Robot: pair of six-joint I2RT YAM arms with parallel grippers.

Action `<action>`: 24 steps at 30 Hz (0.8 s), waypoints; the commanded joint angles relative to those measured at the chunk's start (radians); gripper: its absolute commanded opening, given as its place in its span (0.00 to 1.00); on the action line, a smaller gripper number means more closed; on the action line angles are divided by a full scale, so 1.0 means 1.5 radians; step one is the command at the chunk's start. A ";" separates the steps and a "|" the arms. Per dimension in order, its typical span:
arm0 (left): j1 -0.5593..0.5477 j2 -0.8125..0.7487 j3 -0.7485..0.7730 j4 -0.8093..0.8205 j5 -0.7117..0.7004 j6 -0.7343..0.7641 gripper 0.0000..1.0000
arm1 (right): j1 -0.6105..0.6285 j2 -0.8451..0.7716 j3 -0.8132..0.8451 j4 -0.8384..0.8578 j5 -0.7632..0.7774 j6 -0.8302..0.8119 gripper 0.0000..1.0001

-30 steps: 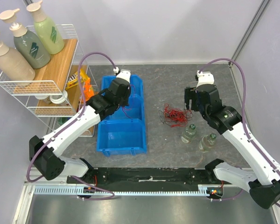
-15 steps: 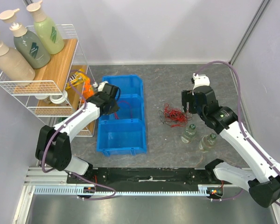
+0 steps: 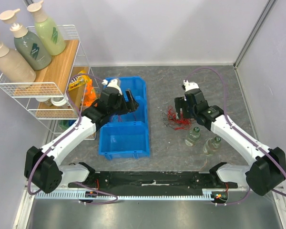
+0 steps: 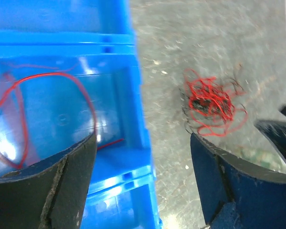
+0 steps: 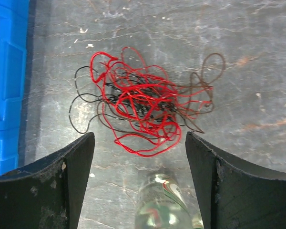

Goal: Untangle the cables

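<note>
The cables are mostly a tangle [image 3: 176, 118] of red and black wires lying on the grey table right of the blue bin [image 3: 124, 141]. One loose red cable [image 4: 57, 74] lies curled in the bin's middle compartment. My left gripper [image 3: 125, 101] hangs open over that compartment's right edge, and in its wrist view the gripper [image 4: 143, 143] has nothing between its fingers. My right gripper [image 3: 183, 110] hovers open just above the tangle [image 5: 143, 107]. From the right wrist, its gripper [image 5: 139, 138] holds nothing and the wires lie just beyond its fingertips.
Two small clear bottles [image 3: 193, 136] [image 3: 211, 144] lie on the table just in front of the tangle; one bottle [image 5: 162, 205] shows between my right fingers. A wire rack [image 3: 47, 86] with pump bottles and snack packs stands to the left of the bin.
My left gripper has gone from shut to open over the bin, and the red cable now lies loose inside. My right gripper has moved left, over the tangle, staying open.
</note>
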 commanded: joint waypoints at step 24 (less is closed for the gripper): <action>-0.129 0.582 0.473 0.077 0.233 0.105 0.49 | -0.093 0.154 -0.015 0.120 -0.170 -0.038 0.65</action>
